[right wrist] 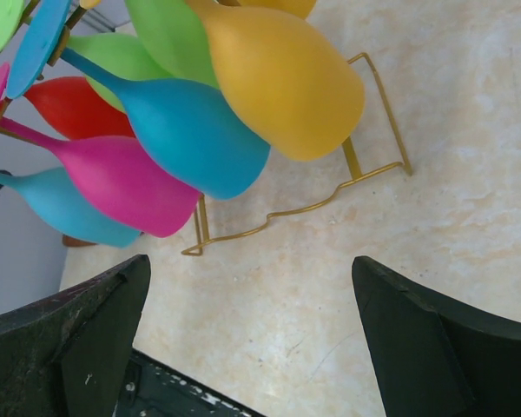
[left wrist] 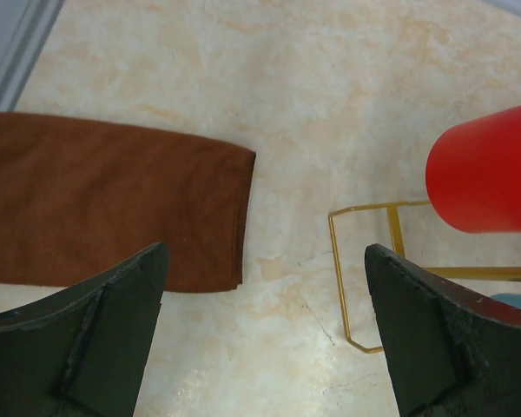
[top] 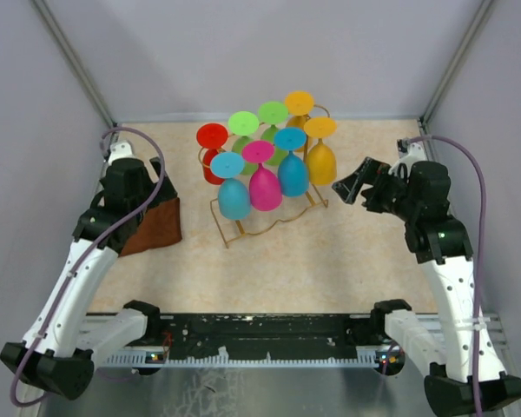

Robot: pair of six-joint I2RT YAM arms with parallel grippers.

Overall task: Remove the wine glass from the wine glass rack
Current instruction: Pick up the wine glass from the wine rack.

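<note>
Eight coloured wine glasses (top: pixel 265 187) hang bowl-down from the wine glass rack (top: pixel 273 228). The rack stands on the table (top: pixel 286 278) toward 12 o'clock, close to the back wall.

The yellow wine glass (top: pixel 320 162), on the rack's 3 o'clock side, is the one nearest the right claw (top: pixel 354 186). That claw hovers near it with a strip of open table between them. In the right wrist view its fingers are spread wide and grip nothing, and the rack's wavy base edge lies ahead of the gap.

The left claw (left wrist: pixel 265 256) sits at the rack's 9 o'clock side, over the edge of a brown cloth (top: pixel 156 228) (its hemmed end lies near the rack's corner wire but apart from it). Its fingers are also parted and hold nothing. The red wine glass (left wrist: pixel 486 169) hangs at 2 o'clock in the left wrist view.

From the rack's base toward 6 o'clock, open table runs down to the near edge. Grey side walls close in at 9 and 3 o'clock, just outside both arms.
</note>
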